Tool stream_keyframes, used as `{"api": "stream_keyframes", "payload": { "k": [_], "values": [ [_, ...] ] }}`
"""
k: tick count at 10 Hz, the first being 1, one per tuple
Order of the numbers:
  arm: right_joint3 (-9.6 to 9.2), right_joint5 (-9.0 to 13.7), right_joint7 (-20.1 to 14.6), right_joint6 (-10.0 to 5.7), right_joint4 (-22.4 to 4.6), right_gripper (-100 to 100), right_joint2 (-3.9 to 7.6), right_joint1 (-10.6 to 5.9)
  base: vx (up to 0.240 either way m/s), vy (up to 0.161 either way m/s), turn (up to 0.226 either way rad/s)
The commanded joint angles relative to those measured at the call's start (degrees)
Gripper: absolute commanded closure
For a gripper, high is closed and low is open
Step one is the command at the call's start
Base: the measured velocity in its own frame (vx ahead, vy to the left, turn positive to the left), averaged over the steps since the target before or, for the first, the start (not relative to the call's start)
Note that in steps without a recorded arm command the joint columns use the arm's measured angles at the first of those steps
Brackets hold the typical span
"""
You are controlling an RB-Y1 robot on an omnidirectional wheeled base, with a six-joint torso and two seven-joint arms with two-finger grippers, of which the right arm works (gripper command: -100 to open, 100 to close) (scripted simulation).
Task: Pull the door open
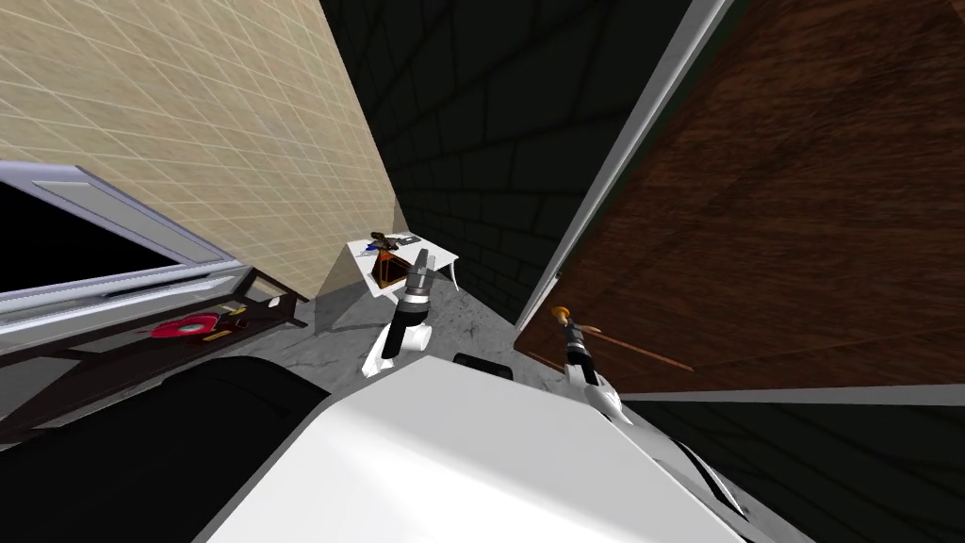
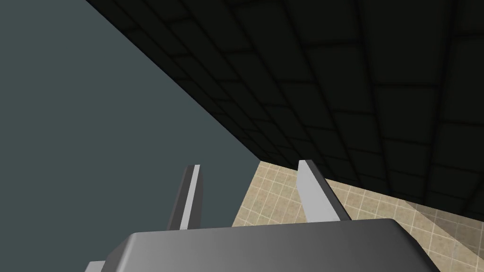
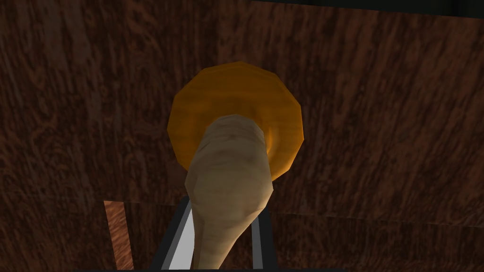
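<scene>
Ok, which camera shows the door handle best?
The right wrist view: the door handle sits large and central, a beige lever on an orange plate, with the right tool shut on its sides. The head view shows it small at the edge of the brown door. The left wrist camera points elsewhere, left tool open.

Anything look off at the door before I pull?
Nothing stands out. The right claw is shut on the pale handle of the brown door; the left claw is open and empty.
</scene>
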State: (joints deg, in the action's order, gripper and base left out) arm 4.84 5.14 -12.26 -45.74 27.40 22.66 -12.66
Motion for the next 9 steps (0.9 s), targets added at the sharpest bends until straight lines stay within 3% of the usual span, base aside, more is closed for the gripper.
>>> {"api": "stream_keyframes", "payload": {
  "k": [1,8,9],
  "values": [
    [-0.91,-0.55,-1.10,-0.84,0.08,100,0.54,0.17,-0.244,-0.098,0.122],
    [-4.81,-2.84,-5.66,-3.63,0.94,100,2.69,1.61,-0.213,-0.057,0.089],
    [-4.56,-2.68,-5.32,-3.36,0.69,100,2.45,1.35,-0.104,-0.022,0.018]
  ]
}}
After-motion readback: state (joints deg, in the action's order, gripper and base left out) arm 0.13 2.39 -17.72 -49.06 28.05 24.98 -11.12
